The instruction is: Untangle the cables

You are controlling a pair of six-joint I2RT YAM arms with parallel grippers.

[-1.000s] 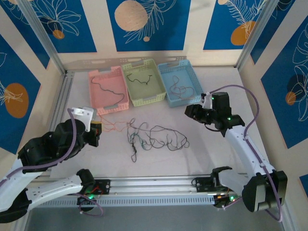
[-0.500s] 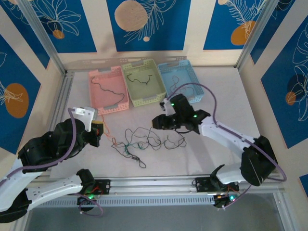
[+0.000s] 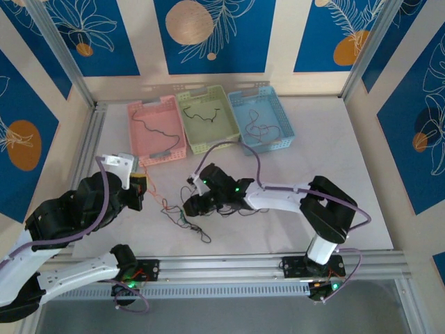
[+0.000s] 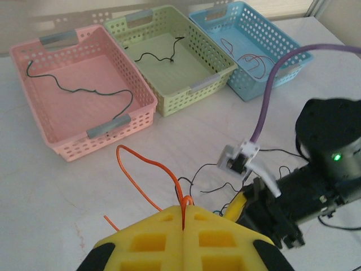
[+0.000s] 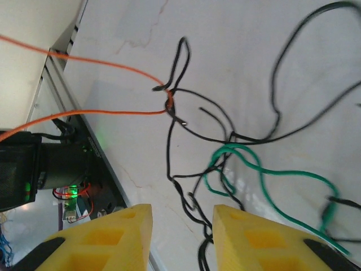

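Blue wall panels [image 3: 243, 42] with white leaves and orange discs surround a pale table [image 3: 334, 139].

We take this for a robotics lab cell: a pale worktop [image 3: 348, 181] fenced by aluminium frame posts [image 3: 62, 62], blue patterned backdrop panels [image 3: 229, 42] on the far and side walls, and a left arm [image 3: 69, 271] and right arm [image 3: 278, 197] bolted along the near rail [image 3: 229, 266].

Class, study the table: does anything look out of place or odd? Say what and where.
Yes: a tangle of cables lies loose on the table in front of the baskets, not sorted. The orange cable pinched in the left gripper is knotted to a black cable.
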